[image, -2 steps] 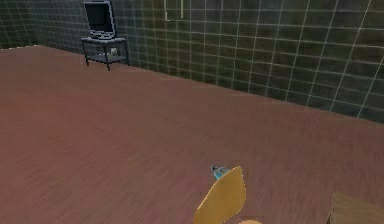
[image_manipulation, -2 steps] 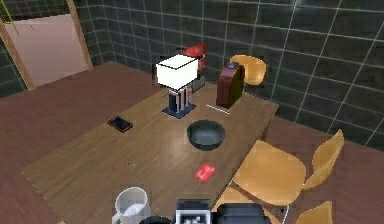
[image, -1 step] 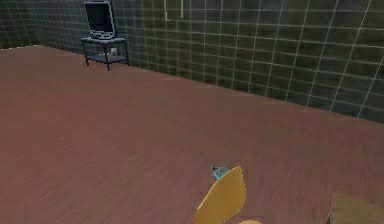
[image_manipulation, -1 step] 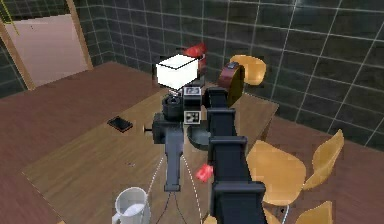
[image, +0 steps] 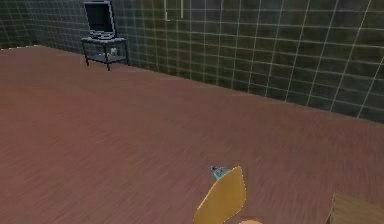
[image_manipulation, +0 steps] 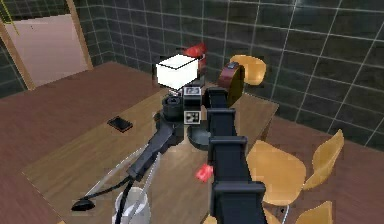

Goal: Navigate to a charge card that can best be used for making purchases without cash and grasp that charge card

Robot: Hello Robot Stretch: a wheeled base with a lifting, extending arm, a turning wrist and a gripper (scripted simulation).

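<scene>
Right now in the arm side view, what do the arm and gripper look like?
The arm is a dark, square bar in stepped segments. At its far end sit two small white squares with black marks. Beside them is the gripper: a dark body with two thin grey fingers.

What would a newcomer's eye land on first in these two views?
A bright white box sits mid-frame in the arm side view, above a wooden table, with the dark arm in front of it and yellow chairs at the right. In the forward view, a television on a small stand occupies the upper left, before a dark tiled wall.
</scene>
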